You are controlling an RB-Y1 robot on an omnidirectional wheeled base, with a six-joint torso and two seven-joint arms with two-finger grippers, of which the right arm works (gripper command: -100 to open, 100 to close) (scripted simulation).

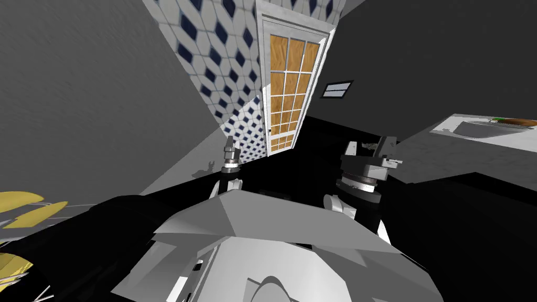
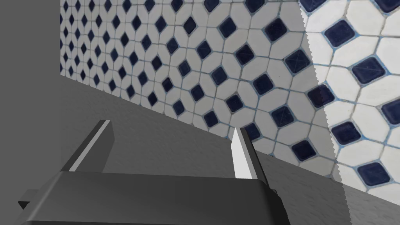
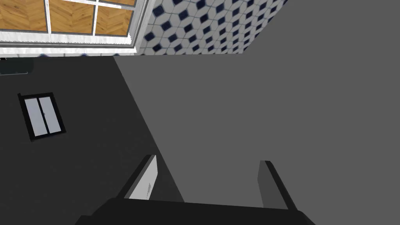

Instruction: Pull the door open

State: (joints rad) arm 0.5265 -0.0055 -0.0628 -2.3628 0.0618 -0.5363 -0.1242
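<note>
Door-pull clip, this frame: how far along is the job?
Done: nothing; the door sits shut in its white frame, well ahead of both arms. In hand: nothing; the left gripper and right gripper are open and empty, clear of the door. Left: approach, grasp the door, pull it open.

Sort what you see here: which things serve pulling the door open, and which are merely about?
For the job: white-framed door with orange wooden panes; open left gripper; open right gripper.
Just about: blue-and-white tiled wall; small dark-framed wall panel; pale counter with basin; yellow shapes.
</note>
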